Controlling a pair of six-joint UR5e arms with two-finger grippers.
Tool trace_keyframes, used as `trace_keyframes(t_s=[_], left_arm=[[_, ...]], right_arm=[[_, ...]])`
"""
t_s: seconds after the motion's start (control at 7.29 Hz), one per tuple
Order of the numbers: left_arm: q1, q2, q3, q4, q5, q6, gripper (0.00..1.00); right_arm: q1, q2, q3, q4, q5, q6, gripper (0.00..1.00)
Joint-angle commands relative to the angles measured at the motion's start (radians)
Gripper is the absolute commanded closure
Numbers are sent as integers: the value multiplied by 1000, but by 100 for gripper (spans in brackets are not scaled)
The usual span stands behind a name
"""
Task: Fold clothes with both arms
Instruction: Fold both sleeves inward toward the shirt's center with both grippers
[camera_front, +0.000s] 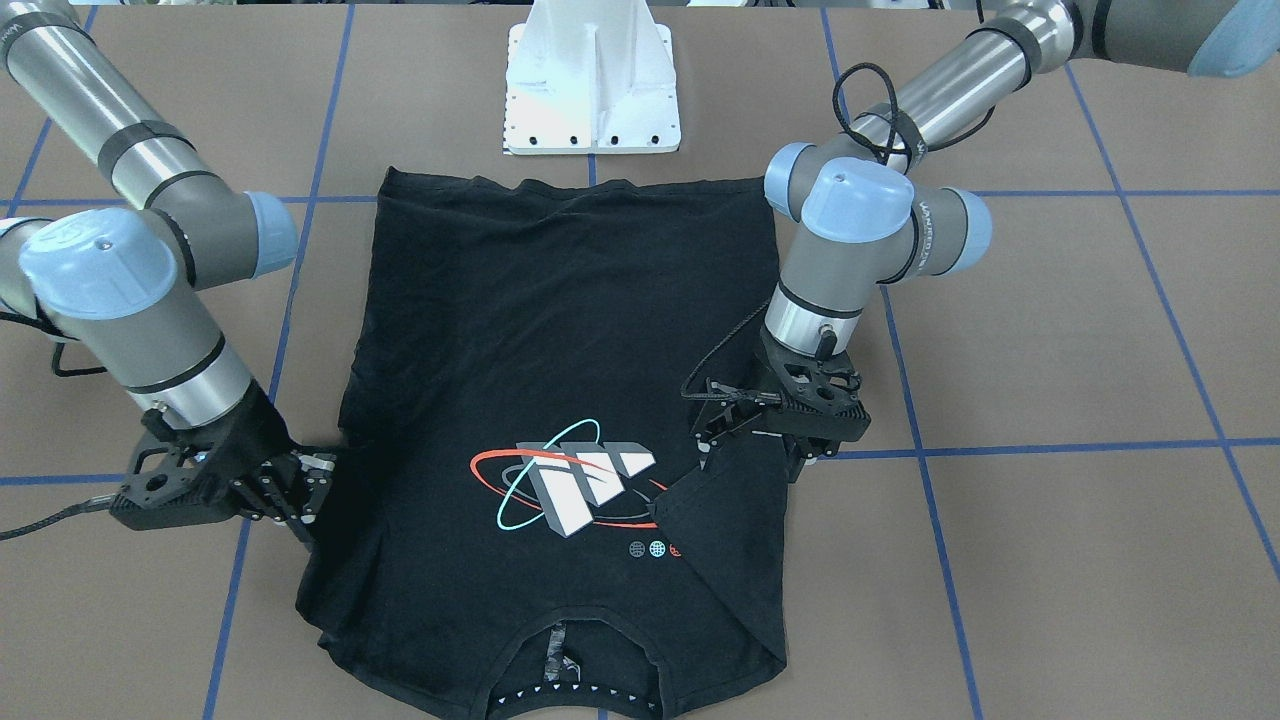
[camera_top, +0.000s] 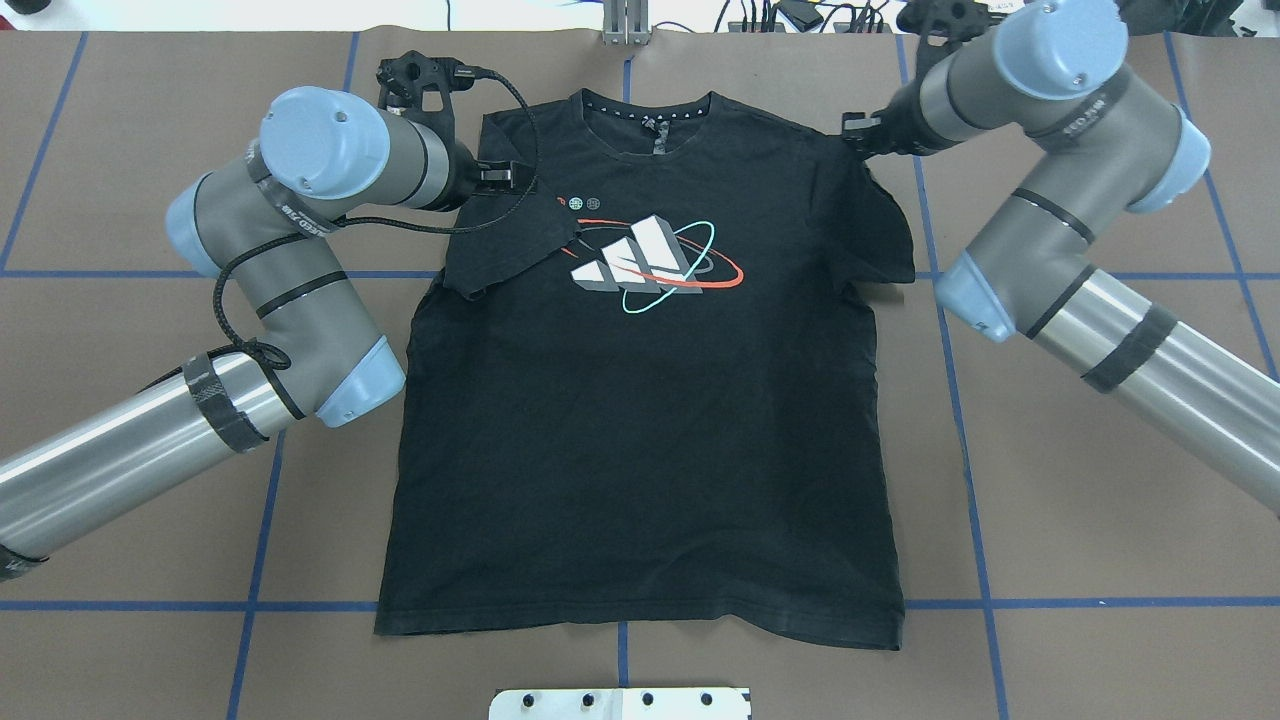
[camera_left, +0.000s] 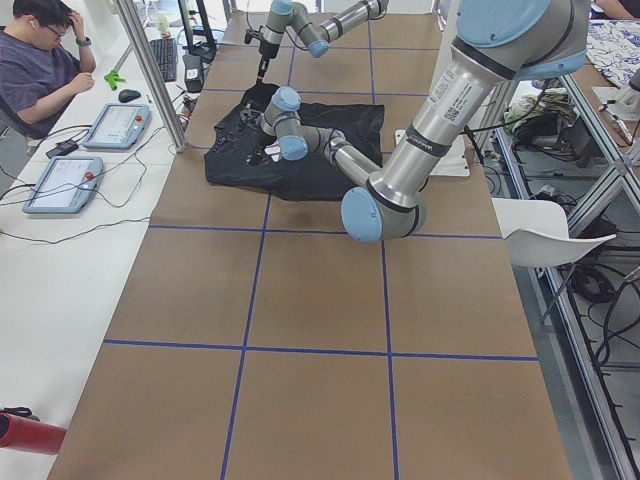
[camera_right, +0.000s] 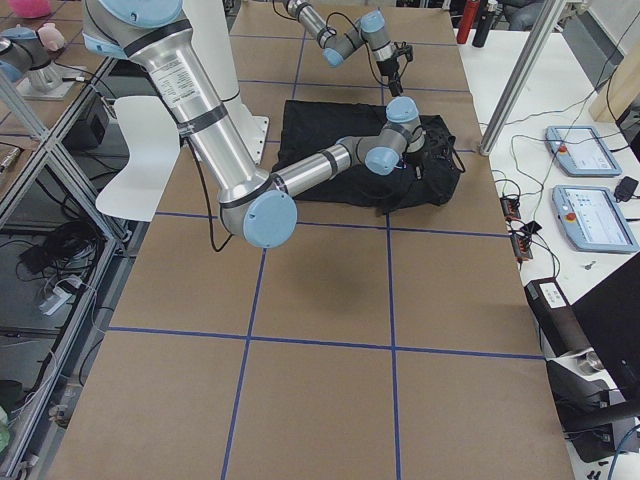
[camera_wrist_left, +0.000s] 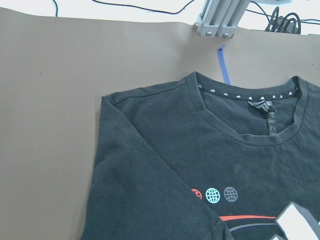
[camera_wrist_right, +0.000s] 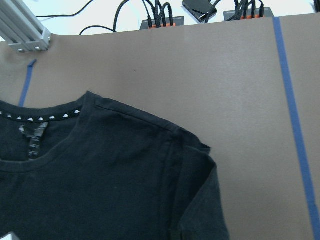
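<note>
The collar (camera_front: 600, 612) sits nearest in the front view, at the far end of the shirt (camera_front: 560, 340) from the robot. The shirt lies flat on the table (camera_front: 1050, 330), logo (camera_front: 575, 485) up. The left sleeve (camera_front: 720, 510) is folded in, its corner touching the print, and the left gripper (camera_front: 706, 440) hangs right at that flap. Its jaws are apart. The right gripper (camera_front: 305, 490) touches the edge of the right sleeve (camera_top: 885, 240), which is spread outward; its jaws are clamped on the cloth. The risks, as I judge them: if the left gripper lifts off while snagging cloth, it would drag the flap open again. If the right gripper bites too little fabric, the sleeve would slip out partway through the fold. If it bites both layers, the whole side could bunch and skew the shirt. Uneven pulls from the two arms could also twist the collar off line.
</note>
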Motion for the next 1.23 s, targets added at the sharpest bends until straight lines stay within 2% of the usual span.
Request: trace_keyframes(t_s=[0.0, 0.14, 0.41, 0.69, 0.82, 0.96, 1.1], left_arm=[[-3, 9, -8, -2, -1, 7, 0], [-5, 9, -7, -2, -1, 7, 0], [-5, 9, -8, -4, -1, 7, 0], [-5, 9, -8, -4, -1, 7, 0], [-5, 9, -7, -4, -1, 7, 0], [-5, 10, -8, -4, 1, 6, 0], [-5, 10, -8, -4, 1, 6, 0]], right_arm=[[-87, 125, -55, -79, -104, 72, 100], [-95, 155, -100, -79, -106, 94, 100], [-119, 238, -203, -76, -164, 121, 100], [-130, 263, -235, -72, -175, 127, 100], [-137, 262, -238, -72, -189, 127, 8], [-142, 263, -237, -72, -200, 130, 0], [-138, 263, -220, -81, -185, 118, 0]])
